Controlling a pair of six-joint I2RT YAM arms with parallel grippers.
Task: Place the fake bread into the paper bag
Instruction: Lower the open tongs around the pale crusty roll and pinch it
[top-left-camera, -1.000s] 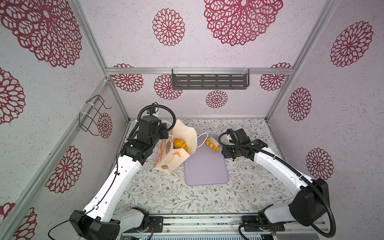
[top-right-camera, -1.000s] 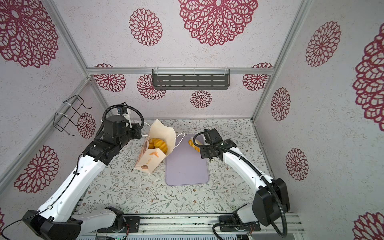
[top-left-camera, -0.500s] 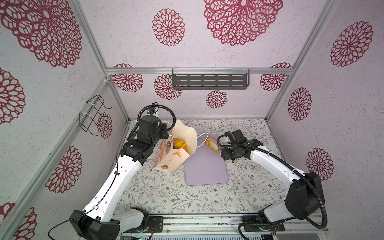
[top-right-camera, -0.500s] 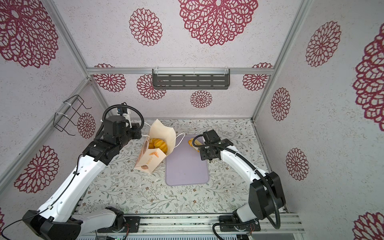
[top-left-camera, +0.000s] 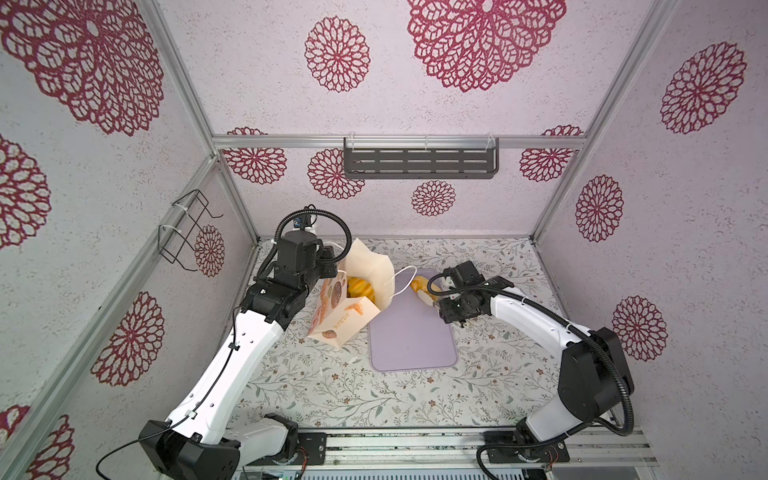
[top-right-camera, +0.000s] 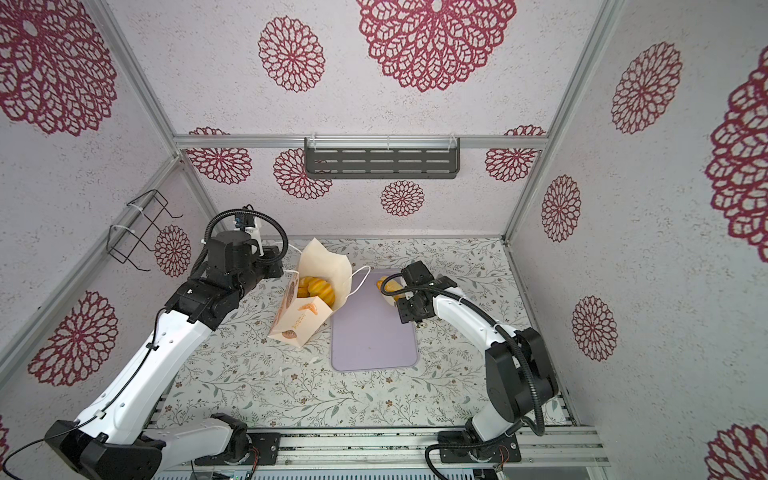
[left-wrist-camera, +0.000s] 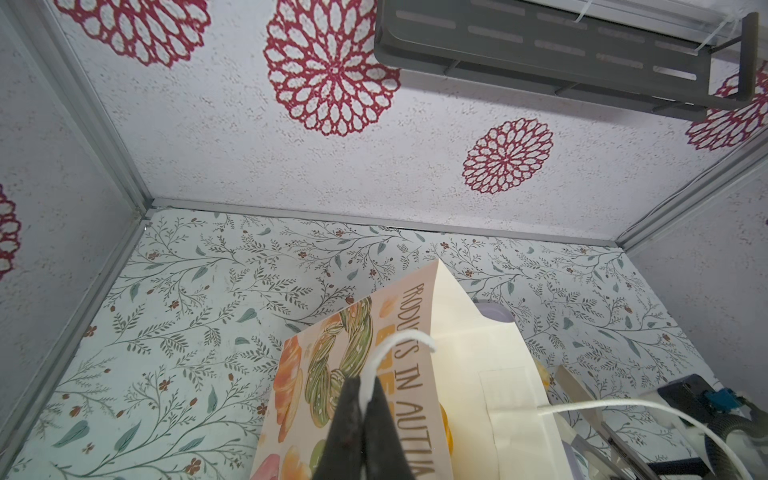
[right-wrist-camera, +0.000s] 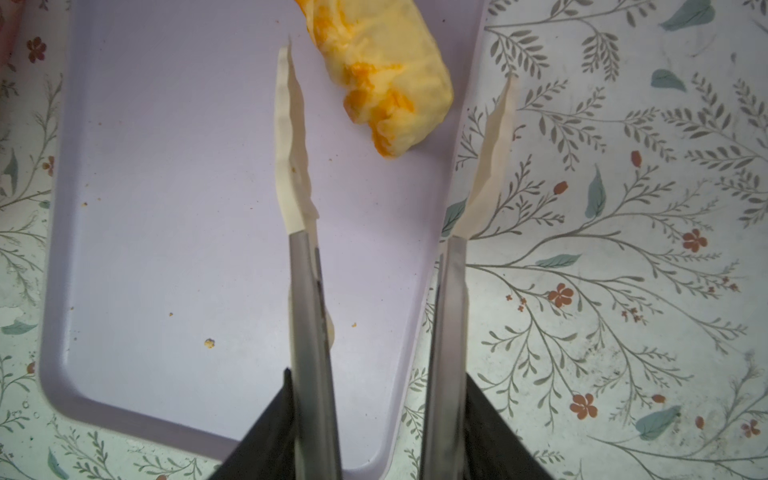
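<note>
The task looks nearly finished. The paper bag (top-left-camera: 353, 320) stands tilted on the bench (top-left-camera: 332, 395), just beside the left edge of a lilac tray (top-left-camera: 411, 340), with its mouth open upward. Several orange-yellow bread pieces (top-left-camera: 359, 286) lie inside it. How many there are cannot be told, since they overlap.

The left gripper (left-wrist-camera: 365, 386) is clenched on the bag's white cord handle (left-wrist-camera: 399, 343). This lifts that side and, I judge, holds the mouth open.

One twisted roll (right-wrist-camera: 382, 83) remains outside the bag. It lies at the far end of the tray, close to its right edge, and no other bread shows on the tray or the bench.

The right gripper (right-wrist-camera: 377, 376) grasps a pair of metal tongs (right-wrist-camera: 307, 291) with cream tips, its black fingers pressing on the tongs' arms. The tongs themselves stand apart. One tip is over the tray and the other over the bench beyond the tray's right edge. In the right wrist view the near end of the roll shows between the tips, and neither tip visibly touches it. Whether the tips are down at the roll's level cannot be told.

What is left, as I judge it, is to pinch this roll, carry it across to the bag's mouth and release it there.
</note>
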